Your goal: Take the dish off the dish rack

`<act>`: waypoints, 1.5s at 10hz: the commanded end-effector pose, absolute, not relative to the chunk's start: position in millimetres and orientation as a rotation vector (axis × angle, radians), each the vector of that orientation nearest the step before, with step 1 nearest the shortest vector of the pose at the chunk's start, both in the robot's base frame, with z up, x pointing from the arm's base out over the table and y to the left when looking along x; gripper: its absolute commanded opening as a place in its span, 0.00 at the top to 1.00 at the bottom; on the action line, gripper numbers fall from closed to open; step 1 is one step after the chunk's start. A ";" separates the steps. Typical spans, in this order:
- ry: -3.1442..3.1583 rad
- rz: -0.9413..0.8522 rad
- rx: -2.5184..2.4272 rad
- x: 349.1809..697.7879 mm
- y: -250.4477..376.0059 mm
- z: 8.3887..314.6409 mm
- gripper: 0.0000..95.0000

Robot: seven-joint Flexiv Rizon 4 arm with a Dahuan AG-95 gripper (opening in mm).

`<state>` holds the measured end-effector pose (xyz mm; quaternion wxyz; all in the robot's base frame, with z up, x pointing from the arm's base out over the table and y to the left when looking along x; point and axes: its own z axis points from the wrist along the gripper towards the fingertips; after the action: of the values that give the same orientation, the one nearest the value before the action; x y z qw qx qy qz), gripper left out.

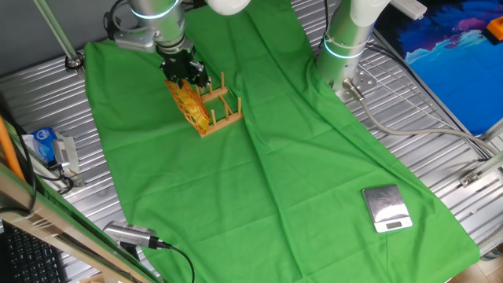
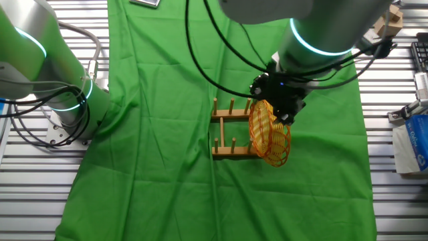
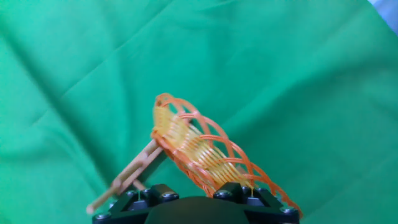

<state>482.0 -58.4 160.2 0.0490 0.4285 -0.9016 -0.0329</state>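
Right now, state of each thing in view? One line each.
dish: on edge, at the end of the rack, top rim in the gripper.
dish rack: upright on the green cloth, other slots empty.
gripper: shut on the dish rim.
green cloth: spread over the table, wrinkled.
scale: flat on the cloth, nothing on it, far from the rack.

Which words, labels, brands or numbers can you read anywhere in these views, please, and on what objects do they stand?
None can be read.
Blue-and-white carton at the table edge: printing too small and blurred.
Square silver scale: no legible display or marking.
Yellow-orange woven wicker dish and light-brown wooden peg rack: no text.
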 end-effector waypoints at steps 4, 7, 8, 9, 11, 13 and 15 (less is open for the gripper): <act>-2.602 -0.123 1.567 479.3 -50.1 168.2 0.40; -2.596 -0.102 1.563 480.6 -48.0 167.1 0.40; -2.624 -0.064 1.489 480.6 -47.9 167.0 0.40; -2.650 -0.042 1.433 481.0 -47.3 166.7 0.40; -2.688 -0.042 1.369 481.2 -46.9 166.3 0.40; -2.775 -0.005 1.169 481.2 -46.9 166.3 0.40; -2.737 -0.026 1.199 479.4 -47.1 166.3 0.40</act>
<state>479.6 -47.4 165.7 0.0706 0.4064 -0.9110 -0.0031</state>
